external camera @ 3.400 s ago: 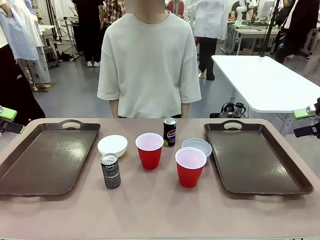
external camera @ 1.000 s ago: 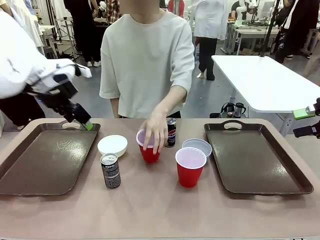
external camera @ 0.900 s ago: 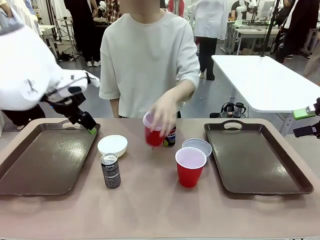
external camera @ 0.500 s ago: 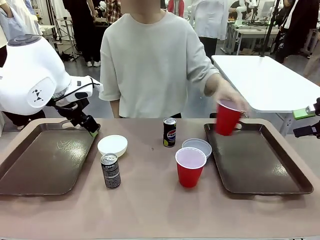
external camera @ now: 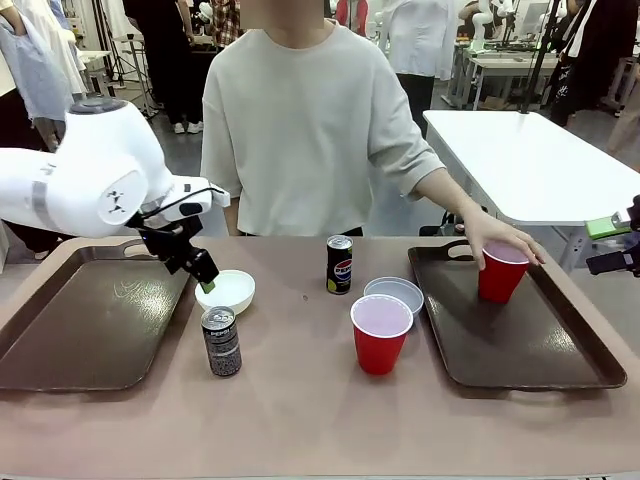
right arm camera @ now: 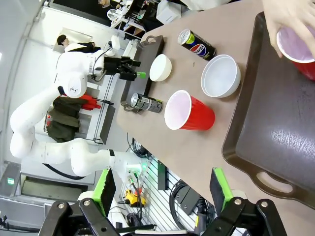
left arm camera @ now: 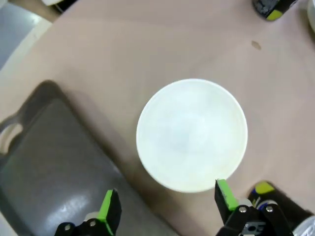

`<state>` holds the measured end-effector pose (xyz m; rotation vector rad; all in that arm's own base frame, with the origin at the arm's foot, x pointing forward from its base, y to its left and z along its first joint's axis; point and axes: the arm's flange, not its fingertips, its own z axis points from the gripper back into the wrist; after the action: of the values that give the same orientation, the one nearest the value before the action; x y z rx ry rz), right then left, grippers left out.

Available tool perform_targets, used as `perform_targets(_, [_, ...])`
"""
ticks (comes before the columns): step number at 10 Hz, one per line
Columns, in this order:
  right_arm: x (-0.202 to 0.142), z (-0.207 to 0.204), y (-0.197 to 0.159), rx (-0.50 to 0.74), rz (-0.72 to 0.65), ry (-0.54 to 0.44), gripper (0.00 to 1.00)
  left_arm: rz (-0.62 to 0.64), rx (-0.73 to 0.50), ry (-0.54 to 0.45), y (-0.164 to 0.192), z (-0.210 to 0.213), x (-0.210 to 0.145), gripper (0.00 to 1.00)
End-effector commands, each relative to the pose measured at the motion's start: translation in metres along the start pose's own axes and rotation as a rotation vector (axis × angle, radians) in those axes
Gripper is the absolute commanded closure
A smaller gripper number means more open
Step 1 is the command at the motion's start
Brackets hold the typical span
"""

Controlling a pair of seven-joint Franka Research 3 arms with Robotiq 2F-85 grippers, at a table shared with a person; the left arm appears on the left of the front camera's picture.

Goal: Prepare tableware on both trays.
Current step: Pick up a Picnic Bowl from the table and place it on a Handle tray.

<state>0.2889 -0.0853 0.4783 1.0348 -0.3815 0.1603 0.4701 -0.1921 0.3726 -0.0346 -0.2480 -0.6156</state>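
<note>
Left arm (external camera: 100, 190): I see it extend in from the left side, wrist angled down. Left end effector (external camera: 197, 270) points downward, fingers spread wide, empty. Right end effector (external camera: 612, 245) rests at the far right edge, fingers equally spread, empty.

The left arm (external camera: 100, 185) is cased in glossy white, with a bulbous joint housing topped by a grey cap. A small black mark is noted on the housing, and a grey band on the link behind it. A thin black cable is seen along the white wrist. The left gripper (left arm camera: 166, 204) is built in black with green pads (left arm camera: 109, 212) and round silver screws at the finger bases. The right gripper (right arm camera: 161, 187) is of the same make. The person is dressed in a pale cream T-shirt (external camera: 300, 130) with loose short sleeves.
</note>
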Motion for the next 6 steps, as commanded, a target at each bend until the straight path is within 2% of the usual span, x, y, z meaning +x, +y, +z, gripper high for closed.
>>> perform_targets(1, [0.003,0.000,-0.002,0.025,0.017,-0.013,0.00,0.019,0.022,0.017,0.000,-0.007,0.022,0.00])
perform_targets(2, [0.003,0.000,-0.002,0.025,0.017,-0.013,0.00,0.031,0.032,0.011,0.004,-0.016,0.030,0.13])
perform_targets(3, [0.003,0.000,-0.002,0.025,0.017,-0.013,0.00,0.065,0.036,0.010,0.009,-0.022,0.036,0.20])
perform_targets(4, [0.003,0.000,-0.002,0.025,0.017,-0.013,0.00,0.101,0.034,0.017,0.012,-0.028,0.041,0.32])
perform_targets(5, [0.003,0.000,-0.002,0.025,0.017,-0.013,0.00,0.132,0.034,0.023,0.015,-0.034,0.044,0.39])
perform_targets(6, [0.003,0.000,-0.002,0.025,0.017,-0.013,0.00,0.151,0.043,0.031,0.018,-0.038,0.048,0.52])
